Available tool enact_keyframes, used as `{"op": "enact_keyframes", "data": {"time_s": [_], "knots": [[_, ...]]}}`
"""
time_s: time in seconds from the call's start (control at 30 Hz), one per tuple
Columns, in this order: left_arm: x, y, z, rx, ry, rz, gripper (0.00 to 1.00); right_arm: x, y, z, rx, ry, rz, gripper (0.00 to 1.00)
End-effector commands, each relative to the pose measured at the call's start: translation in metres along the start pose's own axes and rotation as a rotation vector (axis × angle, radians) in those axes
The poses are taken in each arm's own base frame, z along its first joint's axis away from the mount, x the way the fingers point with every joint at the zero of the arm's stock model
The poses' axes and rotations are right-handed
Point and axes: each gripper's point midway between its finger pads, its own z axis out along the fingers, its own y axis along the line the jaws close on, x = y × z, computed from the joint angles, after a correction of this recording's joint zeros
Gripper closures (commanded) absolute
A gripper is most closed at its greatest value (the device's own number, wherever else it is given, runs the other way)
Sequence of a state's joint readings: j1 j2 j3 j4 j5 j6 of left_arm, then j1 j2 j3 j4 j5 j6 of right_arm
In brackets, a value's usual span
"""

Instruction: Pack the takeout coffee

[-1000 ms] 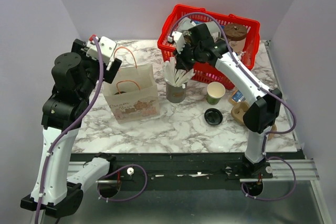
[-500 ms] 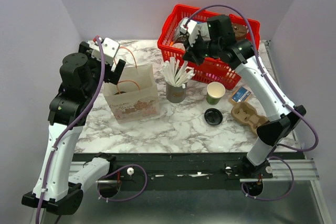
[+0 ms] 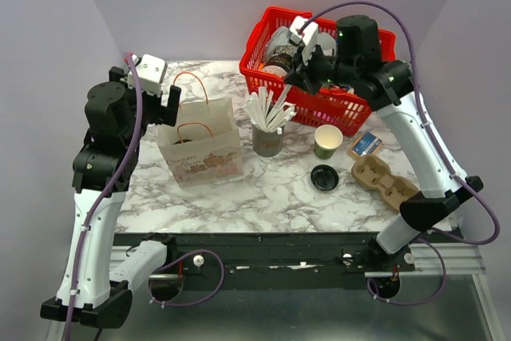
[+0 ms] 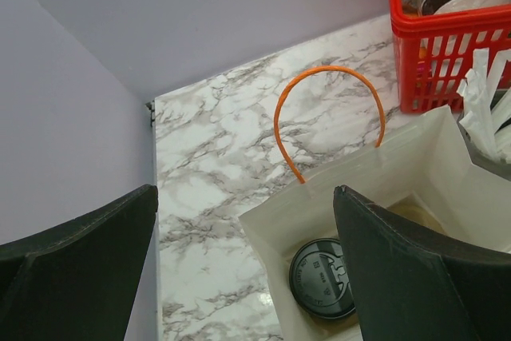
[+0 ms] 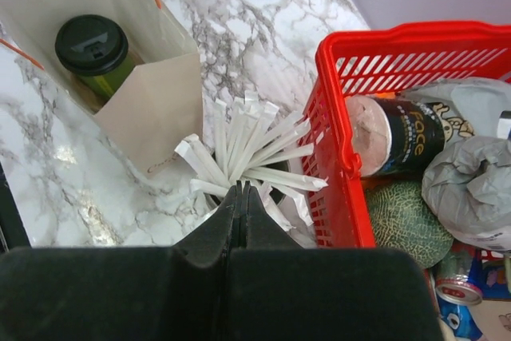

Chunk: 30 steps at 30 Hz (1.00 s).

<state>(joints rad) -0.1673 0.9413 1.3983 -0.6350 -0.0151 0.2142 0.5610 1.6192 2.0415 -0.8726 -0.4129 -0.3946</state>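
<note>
Bag contents: the takeout coffee (image 4: 322, 279) stands upright inside the paper bag (image 3: 200, 149), at the bottom. Its black lid faces up and a strip of green cup wall shows below it in the right wrist view. Nothing is gripping it.

Left tool (image 4: 243, 197): fingers spread wide and holding nothing. It hangs above the bag's open mouth, and one orange handle (image 4: 327, 69) arches up between the two fingers in its own view.

Right tool (image 5: 241, 197): fingers closed on a thin white stick. It is raised well above the bench (image 3: 263, 197), over the red basket (image 3: 319, 101) that sits beyond the bag. Its camera looks down on the bag and its neighbours.

Around the bag:
- The grey cup (image 3: 267, 140) of white sticks stands just beside the bag, between it and the basket. I cannot tell whether cup and bag touch.
- The lidless green cup (image 3: 327, 141) stands past the grey cup, farther from the bag.
- A loose black lid (image 3: 325, 177) lies flat on the bench near the green cup, apart from the bag.
- The brown cup carrier (image 3: 385, 179) lies farthest from the bag.

Basket, seen from the right wrist: a dark-labelled tub (image 5: 391, 145) on its side, crumpled grey plastic (image 5: 471, 189) and a green melon (image 5: 403, 225).
</note>
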Motion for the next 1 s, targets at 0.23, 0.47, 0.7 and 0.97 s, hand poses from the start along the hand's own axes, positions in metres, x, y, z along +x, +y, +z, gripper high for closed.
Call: {"op": "enact_keyframes", "data": {"time_s": [0.23,0.47,0.7,0.97], "knots": [[-0.003,0.009,-0.014,-0.005,-0.040,-0.145,0.01,-0.116,0.022,-0.055,-0.100,-0.356,0.015,1.00],[-0.004,0.013,-0.016,-0.020,-0.045,-0.145,0.01,-0.136,0.049,-0.056,-0.287,-0.431,0.080,0.99],[-0.007,0.014,-0.016,-0.019,-0.055,-0.144,0.01,-0.131,0.060,-0.029,-0.334,-0.397,0.123,0.99],[-0.004,0.013,-0.018,-0.022,-0.051,-0.139,0.01,-0.117,0.080,0.000,-0.285,-0.313,0.085,0.99]]}}
